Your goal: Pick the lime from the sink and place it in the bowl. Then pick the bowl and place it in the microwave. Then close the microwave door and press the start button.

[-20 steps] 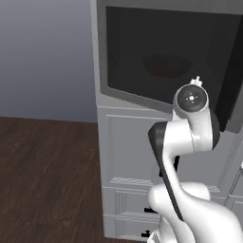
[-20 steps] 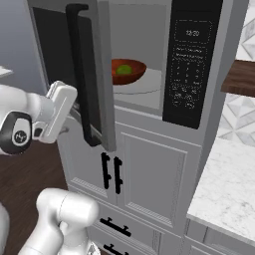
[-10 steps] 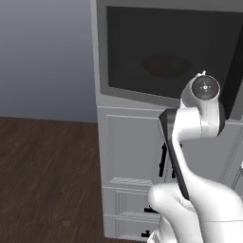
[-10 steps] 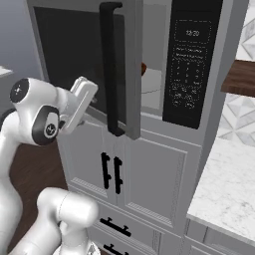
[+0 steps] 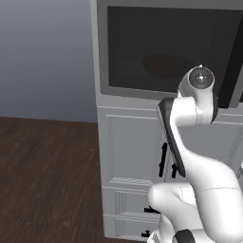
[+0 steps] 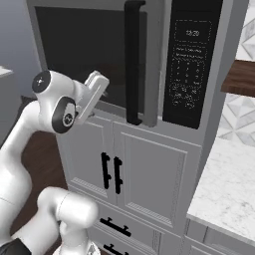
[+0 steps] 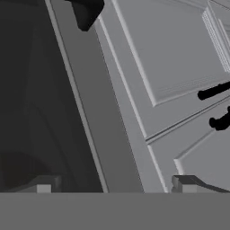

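The microwave point(image 6: 226, 74) sits in the cabinet wall, its black keypad panel point(image 6: 191, 64) on the right. The microwave door point(image 6: 89, 50) stands shut or almost shut, and its long black bar handle point(image 6: 133, 60) is next to the keypad. My gripper point(image 6: 101, 82) is open and pressed against the lower part of the door's tinted window. In the hand view the gripper point(image 7: 116, 184) straddles the door's grey lower frame point(image 7: 85, 112), holding nothing. The bowl point(image 5: 163, 66) is a dim shape behind the dark glass. The lime is hidden and the sink is out of view.
Grey cabinet doors point(image 6: 149, 174) with black handles point(image 6: 110, 173) stand below the microwave. A white marble counter point(image 6: 229, 184) lies at the right. Dark wood floor point(image 5: 42, 175) spreads to the left of the cabinets.
The door has swung from half open to shut or nearly shut, with my gripper following against it. The bowl and lime, seen in the opening before, are now behind the door.
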